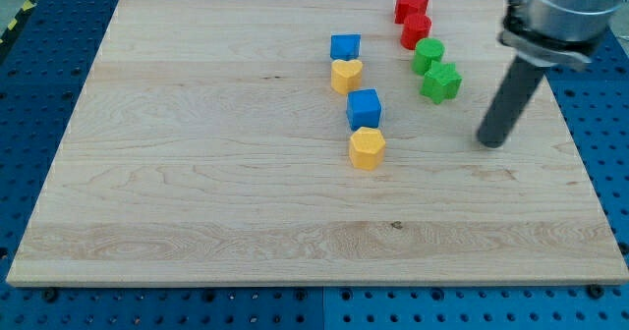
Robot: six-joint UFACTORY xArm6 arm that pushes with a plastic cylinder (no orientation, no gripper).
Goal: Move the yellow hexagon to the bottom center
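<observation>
Yellow hexagon (367,147) sat mid-table, untouched; your tip (489,141) was well right of it. No pincer fitted, so the whole push remained.

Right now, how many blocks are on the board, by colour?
Red: 2, a red star and a red block
Green: 2, a green block and a green star
Blue: 2, a blue block and a blue cube
Yellow: 2, a yellow heart and the yellow hexagon
Total: 8
</observation>
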